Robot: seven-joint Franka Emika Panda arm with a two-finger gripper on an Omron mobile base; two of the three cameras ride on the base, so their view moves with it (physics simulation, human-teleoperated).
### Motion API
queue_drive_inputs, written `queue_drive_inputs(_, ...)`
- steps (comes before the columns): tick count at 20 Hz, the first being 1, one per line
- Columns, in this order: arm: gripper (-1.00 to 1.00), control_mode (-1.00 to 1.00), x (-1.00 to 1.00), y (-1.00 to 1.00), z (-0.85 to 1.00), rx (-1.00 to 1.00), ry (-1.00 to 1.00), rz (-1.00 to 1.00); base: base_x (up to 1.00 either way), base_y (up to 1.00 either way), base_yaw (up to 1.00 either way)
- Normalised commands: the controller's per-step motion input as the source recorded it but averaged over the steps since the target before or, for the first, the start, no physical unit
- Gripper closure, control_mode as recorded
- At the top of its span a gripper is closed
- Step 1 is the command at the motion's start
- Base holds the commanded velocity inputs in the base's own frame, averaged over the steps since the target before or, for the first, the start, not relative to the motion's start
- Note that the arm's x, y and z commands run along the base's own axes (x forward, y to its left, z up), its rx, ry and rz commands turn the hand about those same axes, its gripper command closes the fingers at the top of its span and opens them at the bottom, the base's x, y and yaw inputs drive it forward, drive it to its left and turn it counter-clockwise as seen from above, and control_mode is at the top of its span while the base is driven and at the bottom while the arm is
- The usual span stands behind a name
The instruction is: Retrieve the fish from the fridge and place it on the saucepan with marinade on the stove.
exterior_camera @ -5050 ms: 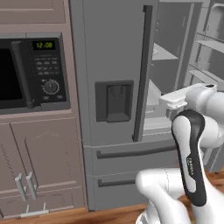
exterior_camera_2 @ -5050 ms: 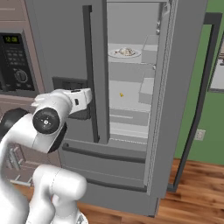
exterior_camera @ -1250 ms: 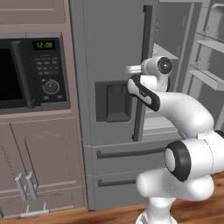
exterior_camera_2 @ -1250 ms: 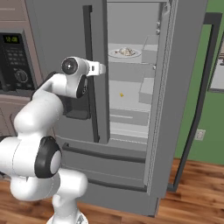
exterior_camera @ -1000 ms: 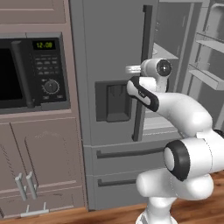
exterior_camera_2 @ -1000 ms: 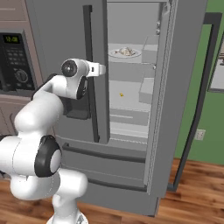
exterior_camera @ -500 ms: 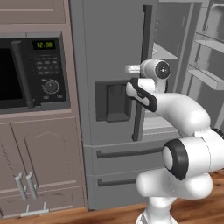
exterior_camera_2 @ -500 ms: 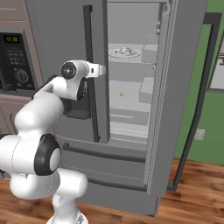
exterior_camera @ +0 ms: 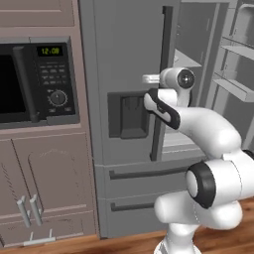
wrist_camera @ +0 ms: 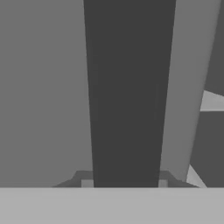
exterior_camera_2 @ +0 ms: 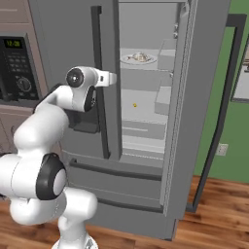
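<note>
The grey fridge [exterior_camera: 119,49] [exterior_camera_2: 63,34] has its left door closed and its right door swung open. Inside, on an upper shelf, the small pale fish [exterior_camera_2: 141,57] lies on a white plate [exterior_camera_2: 130,61]. My hand [exterior_camera: 178,79] [exterior_camera_2: 80,78] is up against the left door's long dark handle [exterior_camera: 166,39] [exterior_camera_2: 96,39]. In the hand view that handle [wrist_camera: 127,87] runs straight up between my fingertips [wrist_camera: 87,183], and my gripper [wrist_camera: 125,183] is shut on it. The saucepan, marinade and stove are out of view.
A black-fronted microwave [exterior_camera: 30,82] [exterior_camera_2: 14,63] sits in brown cabinets left of the fridge. The open right door [exterior_camera_2: 204,97] with its shelves [exterior_camera: 233,49] stands out to the right. A tiny yellow speck [exterior_camera_2: 134,104] lies on a lower shelf.
The fingers have closed in onto the left door handle. The arm has drawn back slightly from the door. The fish and the doors have not moved.
</note>
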Motion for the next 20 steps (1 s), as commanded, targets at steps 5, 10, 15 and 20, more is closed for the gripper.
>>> queue_drive_inputs(5, 1.00, -1.00, -0.57, 0.21, 0.00, 0.00, 0.05, 0.00, 0.00, 0.00, 0.00)
queue_drive_inputs(10, 1.00, -1.00, -0.45, 0.29, 0.00, 0.00, 0.01, 0.00, 0.00, 0.00, 0.00)
queue_drive_inputs(15, 1.00, -1.00, -0.45, 0.20, 0.00, 0.03, 0.00, 0.00, 0.00, 0.00, 0.00)
queue_drive_inputs(20, 1.00, -1.00, -0.66, 0.30, 0.00, 0.09, 0.07, 0.00, 0.00, 0.00, 0.00)
